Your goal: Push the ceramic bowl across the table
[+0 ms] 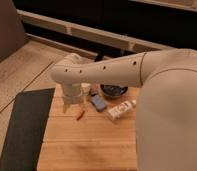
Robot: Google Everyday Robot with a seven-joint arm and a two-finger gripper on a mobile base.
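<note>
The ceramic bowl [114,90], dark blue-black and glossy, sits near the far edge of the light wooden plank table [87,145], partly hidden by my white forearm. My gripper [70,106] hangs below the wrist over the table's far left part. It is to the left of the bowl and apart from it.
A small cream cup [86,88] stands just right of the wrist. A blue rectangular object [98,103], a white tube-like item [121,109] and a small orange piece [81,115] lie near the bowl. A dark grey mat [24,130] lies on the floor left of the table.
</note>
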